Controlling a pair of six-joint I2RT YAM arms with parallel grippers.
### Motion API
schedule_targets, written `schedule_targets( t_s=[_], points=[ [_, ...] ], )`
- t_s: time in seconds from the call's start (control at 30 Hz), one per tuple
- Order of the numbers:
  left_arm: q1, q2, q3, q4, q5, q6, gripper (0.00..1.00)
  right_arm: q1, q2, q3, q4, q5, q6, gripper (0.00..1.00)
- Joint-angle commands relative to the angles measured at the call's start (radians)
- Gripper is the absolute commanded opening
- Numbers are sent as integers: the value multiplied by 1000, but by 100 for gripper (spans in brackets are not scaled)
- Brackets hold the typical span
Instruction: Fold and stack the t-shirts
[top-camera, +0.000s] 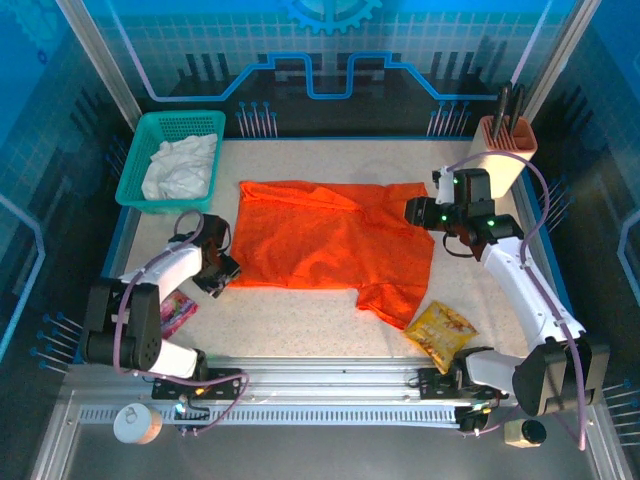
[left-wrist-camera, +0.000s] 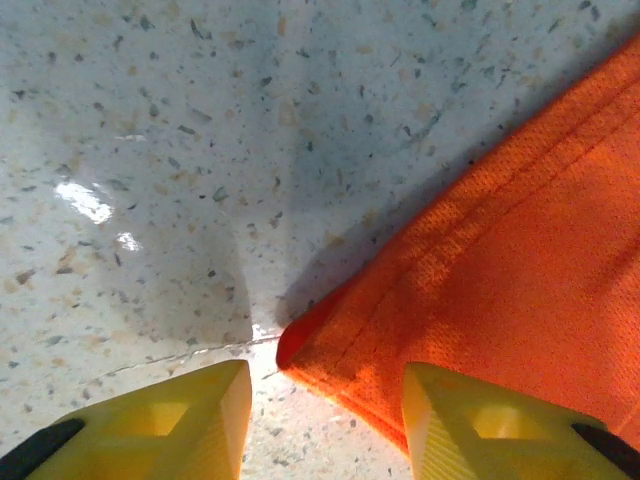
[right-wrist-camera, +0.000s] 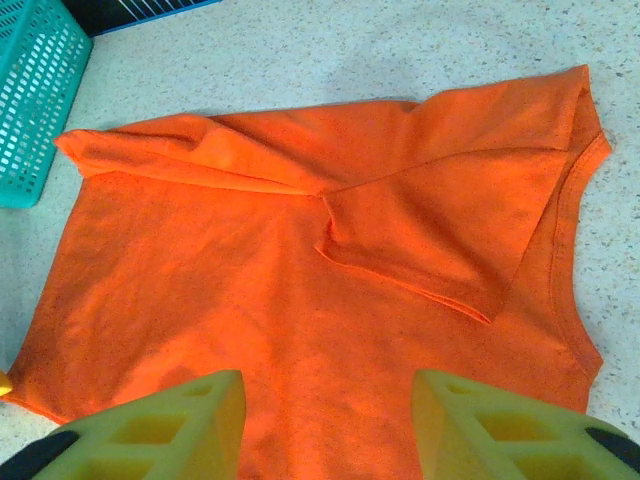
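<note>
Our left gripper (left-wrist-camera: 325, 390) sits low on the table (left-wrist-camera: 150, 150), its yellow fingers (left-wrist-camera: 190, 415) apart with a hem corner of the orange shirt (left-wrist-camera: 500, 270) lying between them, unpinched; we judge it is set there to take that corner for a fold. Our right gripper (right-wrist-camera: 328, 400) hovers over the shirt's opposite side, jaws apart and empty, likely lined up for a matching grasp. The shirt lies spread mid-table, one sleeve turned in, the other pointing at the snack packet (top-camera: 440, 335) just beside it, which could snag a fold. The white shirt (top-camera: 180, 165) waits crumpled in the basket (top-camera: 133, 170) at far left. A pink packet (top-camera: 178, 312) lies by the left arm (top-camera: 165, 270) and a tool holder (top-camera: 508, 145) stands at far right, both apart from the shirt.
</note>
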Motion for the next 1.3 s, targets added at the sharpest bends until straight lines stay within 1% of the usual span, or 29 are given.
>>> schedule_targets(
  t_s=[0.0, 0.07, 0.17, 0.23, 0.33, 0.4, 0.43, 0.5, 0.57, 0.67, 0.7, 0.77, 0.9, 0.97, 1.0, 1.07, 1.1, 1.17, 1.27],
  points=[
    [8, 32, -15, 28, 10, -14, 45, -14, 1, -8, 8, -22, -8, 49],
    [8, 57, -9, 45, 11, -13, 44, -15, 3, -7, 7, -25, -11, 48],
    [8, 107, 7, 80, 32, 1, 36, -15, -1, -1, 3, -50, -37, 48],
    [8, 143, 25, 99, 46, 10, 28, -13, -27, -5, 19, -83, -71, 49],
    [8, 191, 52, 116, 64, 25, 13, 9, -105, -21, 37, -133, -144, 52],
    [8, 209, 63, 132, 75, 32, 3, 49, -178, -35, 33, -130, -217, 56],
    [8, 212, 69, 138, 79, 34, 0, 70, -209, -39, 25, -115, -250, 59],
    [8, 215, 80, 142, 79, 44, 0, 119, -263, -43, -15, -97, -351, 61],
    [8, 207, 88, 140, 76, 55, 0, 175, -299, -53, -64, -61, -450, 61],
    [8, 180, 99, 133, 63, 74, 0, 262, -343, -99, -144, -45, -659, 61],
    [8, 168, 102, 130, 58, 79, 0, 309, -350, -102, -191, -10, -729, 62],
    [9, 145, 109, 118, 39, 96, 0, 392, -340, -93, -306, 81, -820, 64],
    [25, 126, 139, 99, 7, 140, 0, 551, -240, -80, -526, 279, -922, 65],
    [42, 126, 155, 100, 6, 162, 0, 640, -182, -114, -589, 342, -962, 79],
    [49, 125, 162, 103, 6, 171, 0, 696, -161, -148, -590, 382, -982, 81],
    [62, 128, 176, 108, 7, 186, 0, 779, -138, -216, -557, 412, -1012, 82],
    [70, 131, 183, 109, 7, 194, 0, 798, -128, -235, -528, 397, -1018, 81],
    [82, 134, 192, 112, 10, 205, 0, 805, -103, -248, -481, 352, -1011, 78],
    [101, 134, 193, 123, 16, 213, 0, 816, -44, -258, -434, 336, -1011, 75]
  ],
)
